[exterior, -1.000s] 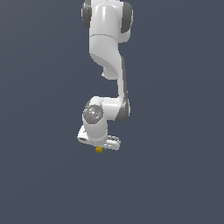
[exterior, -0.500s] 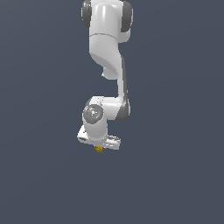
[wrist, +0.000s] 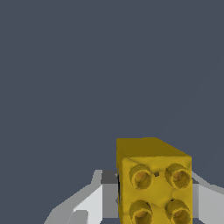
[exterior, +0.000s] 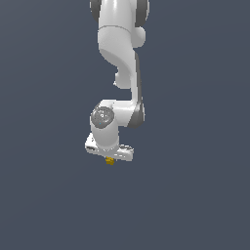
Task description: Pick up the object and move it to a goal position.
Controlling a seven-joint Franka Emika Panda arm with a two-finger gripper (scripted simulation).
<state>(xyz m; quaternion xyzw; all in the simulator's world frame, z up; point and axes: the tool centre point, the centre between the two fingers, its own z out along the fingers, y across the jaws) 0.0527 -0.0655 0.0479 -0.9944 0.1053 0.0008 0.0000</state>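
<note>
Open grey surface (exterior: 195,195) on all sides of gripper (exterior: 110,160). Nothing stands near. Only the yellow block (wrist: 153,183) sits between the fingers.

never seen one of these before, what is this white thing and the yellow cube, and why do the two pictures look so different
The white thing is a robot arm, drawn by a computer simulation rather than photographed. One picture is taken by a camera standing off the arm, so you see the whole arm reaching down. The other comes from a camera mounted on the wrist, looking along the gripper, so everything looks huge.

The yellow block with four round studs is the thing to be moved. In the exterior view it is the tiny yellow speck at the arm's tip. The pale jaws stand on either side of it, shut on it. Around it is only plain dark grey; no goal marker shows.
</note>
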